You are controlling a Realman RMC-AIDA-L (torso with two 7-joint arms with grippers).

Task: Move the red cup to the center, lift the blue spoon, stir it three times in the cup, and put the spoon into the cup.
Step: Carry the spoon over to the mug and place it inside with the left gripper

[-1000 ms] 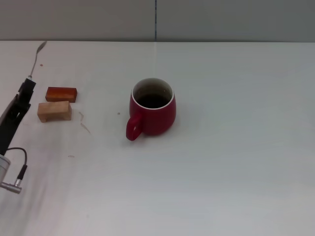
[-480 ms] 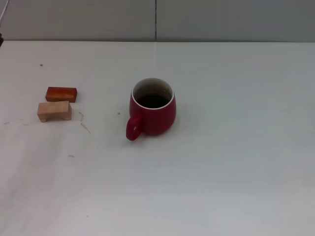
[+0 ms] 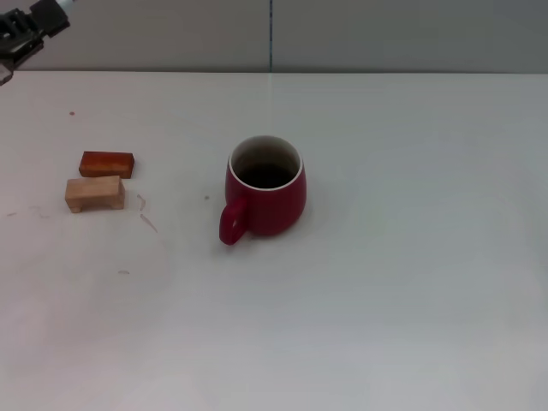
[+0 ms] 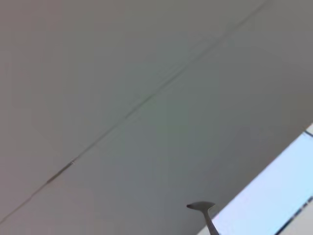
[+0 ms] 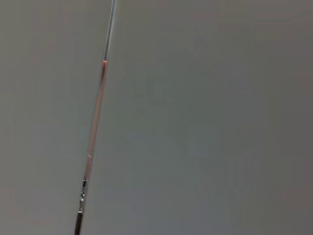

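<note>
A: Cup (image 3: pixel 266 187) first. Where is it?

B: Upright on the white worktop (image 3: pixel 411 257), about the middle of the head view. The handle points toward the robot and a bit to its left. The inside is dark, with a thin white rim.

A: And the spoon (image 4: pixel 205 215)?

B: Only its grey metal bowl and a bit of the neck show, in the left wrist view, at the lower edge against a plain grey wall. It is up in the air, off the worktop. None of its handle is in view.

A: Where is the left gripper (image 3: pixel 30 26)?

B: High at the far left corner of the head view, above the worktop's back edge and well apart from the cup. Only a dark part of it shows.

A: Are its jaws clenched on the spoon?

B: Yes.

A: The right gripper?

B: Not in sight. Its wrist view shows only a grey wall with a thin seam.

A: Anything else on the worktop?

B: Two small blocks at the robot's left, close together: a red-brown one (image 3: pixel 107 163) farther back and a pale wooden one (image 3: pixel 94 193) nearer. Both are well apart from the cup.
</note>
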